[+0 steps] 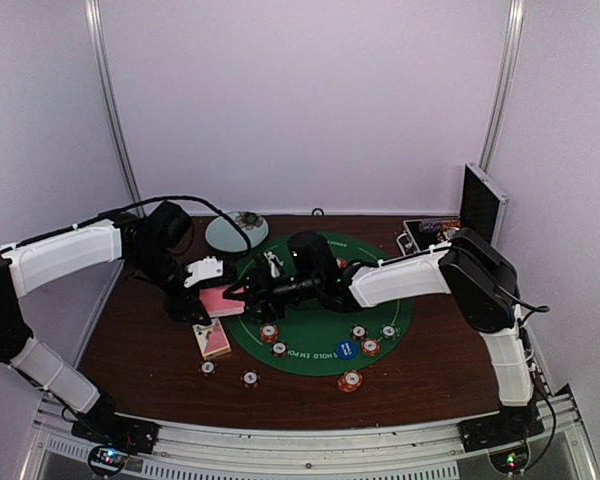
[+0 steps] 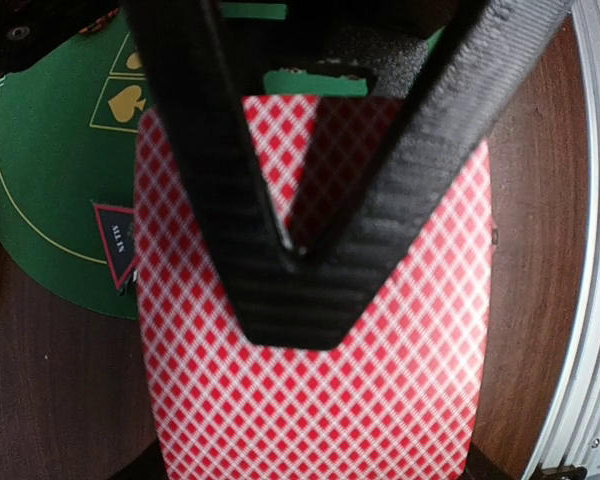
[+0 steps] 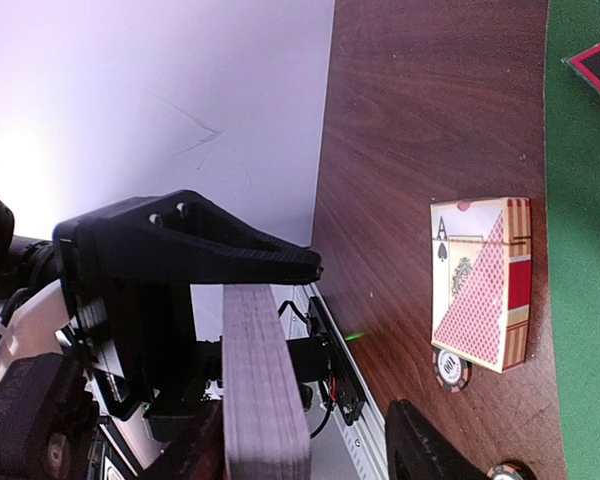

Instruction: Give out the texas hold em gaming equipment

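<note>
With the left gripper (image 2: 295, 250) clamped on the deck of cards (image 2: 310, 400) above the green mat's (image 1: 310, 340) left edge, the right gripper (image 1: 252, 296), jaws apart around it, could pinch several cards or tug the deck loose.

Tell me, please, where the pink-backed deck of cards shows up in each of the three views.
Top external: the deck shows left of centre, at the green mat's left edge.
Left wrist: the deck's checked back fills the middle, pinched by the left claw.
Right wrist: the deck stands edge-on, lower left of centre.
Shared landmark: the green mat, in all three views.
</note>
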`<state>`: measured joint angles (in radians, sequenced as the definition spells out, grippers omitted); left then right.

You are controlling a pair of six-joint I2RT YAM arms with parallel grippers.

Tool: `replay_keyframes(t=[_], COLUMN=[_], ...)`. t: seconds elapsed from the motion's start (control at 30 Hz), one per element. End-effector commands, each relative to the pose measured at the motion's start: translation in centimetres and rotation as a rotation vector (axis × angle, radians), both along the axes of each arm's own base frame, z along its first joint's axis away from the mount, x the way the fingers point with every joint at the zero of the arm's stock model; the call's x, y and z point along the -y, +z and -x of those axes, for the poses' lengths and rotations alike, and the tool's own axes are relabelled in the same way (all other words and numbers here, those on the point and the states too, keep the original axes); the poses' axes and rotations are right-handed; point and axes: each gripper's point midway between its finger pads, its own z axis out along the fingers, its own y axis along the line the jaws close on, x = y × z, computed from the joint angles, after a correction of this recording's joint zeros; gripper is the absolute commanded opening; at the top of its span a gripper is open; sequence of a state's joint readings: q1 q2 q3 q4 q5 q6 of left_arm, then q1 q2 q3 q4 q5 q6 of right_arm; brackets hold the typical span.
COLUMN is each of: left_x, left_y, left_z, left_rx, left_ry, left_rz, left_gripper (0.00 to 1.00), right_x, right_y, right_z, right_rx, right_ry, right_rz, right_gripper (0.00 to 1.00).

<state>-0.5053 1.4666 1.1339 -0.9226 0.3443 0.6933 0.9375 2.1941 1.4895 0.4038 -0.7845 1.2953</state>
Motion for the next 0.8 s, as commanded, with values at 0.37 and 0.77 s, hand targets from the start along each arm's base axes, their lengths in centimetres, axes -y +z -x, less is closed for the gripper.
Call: replay_keyframes(t=[0.37, 0.77], left_x=[1.1, 2.5], left_y=[1.7, 1.6], left_z=[-1.2, 0.4], left_rx=[0.05, 0.005], left_ry=[-0.003, -0.115], left_rz=[0.033, 0.073], left_gripper=[0.28, 0.98], right_x=[-0.8, -1.0], right_y=[1.6, 2.3], right_z=[0.1, 0.3], right_rx=[-0.027, -0.039], right_ry=[0.006, 0.024], right_rz=[-0.081, -0.106], right_gripper=[0.12, 0.1])
